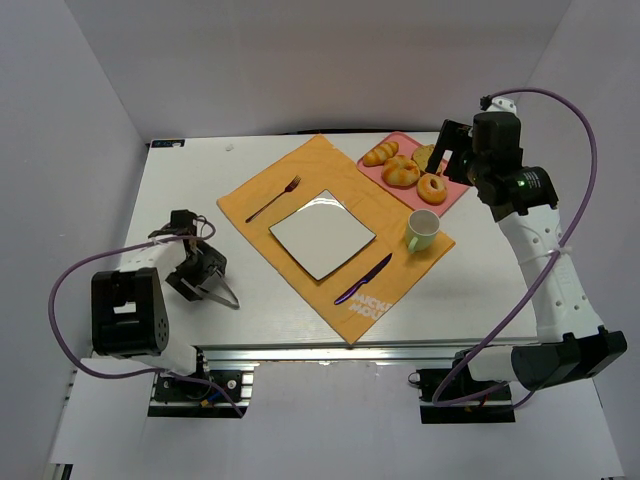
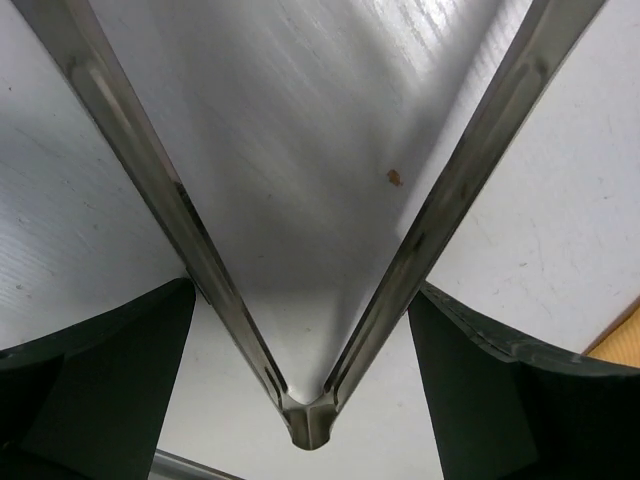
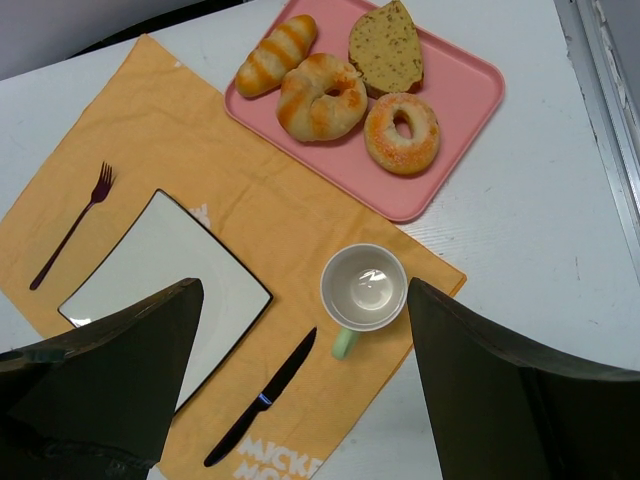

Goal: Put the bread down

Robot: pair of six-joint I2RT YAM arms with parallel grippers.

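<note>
Several breads lie on a pink tray at the back right: a striped roll, a twisted ring, a brown slice and a sugared doughnut. My right gripper hangs high above the tray, open and empty, apart from the bread. A white square plate sits empty on the orange mat. My left gripper rests low at the table's left, open. Metal tongs lie between its fingers, their arms against the inner edges.
On the mat are a green mug right of the plate, a dark knife in front of it and a fork behind it. White walls close in the table on three sides.
</note>
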